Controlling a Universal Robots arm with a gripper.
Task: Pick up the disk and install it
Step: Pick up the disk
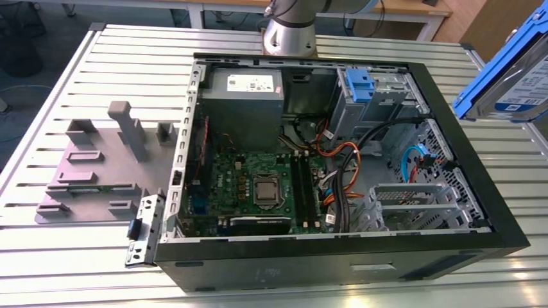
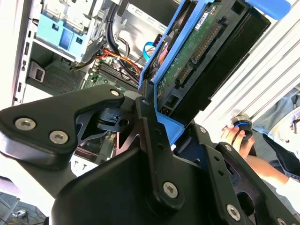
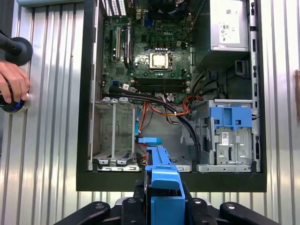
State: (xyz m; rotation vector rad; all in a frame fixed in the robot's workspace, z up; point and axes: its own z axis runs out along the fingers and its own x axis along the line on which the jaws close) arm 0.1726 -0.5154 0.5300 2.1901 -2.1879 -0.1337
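Ribbed metal tabletop [image 1: 86,256] carries the open computer case [image 1: 462,160]; the disk [image 1: 514,70] hangs above its right edge in the exterior view. In the second wrist view, your gripper [image 2: 150,110] pinches the disk's blue bracket; keep it level. In the first wrist view, line it up with the grey bay [image 3: 115,136].

Little print is plain enough to read. The disk [image 1: 504,67], clamped in the claw [image 2: 154,119], bears a white-and-blue label [image 1: 524,96] on its face and a narrow white strip [image 2: 202,19] along its edge, just past the fingertips. Far from the claw, across the open computer case [image 3: 171,182], a white sticker [image 3: 228,30] sits on the grey power supply [image 3: 228,47]. Nearer the claw, a small white tag [image 3: 226,136] sits on the metal drive bay [image 3: 243,150], just beside its blue latch [image 3: 229,117].
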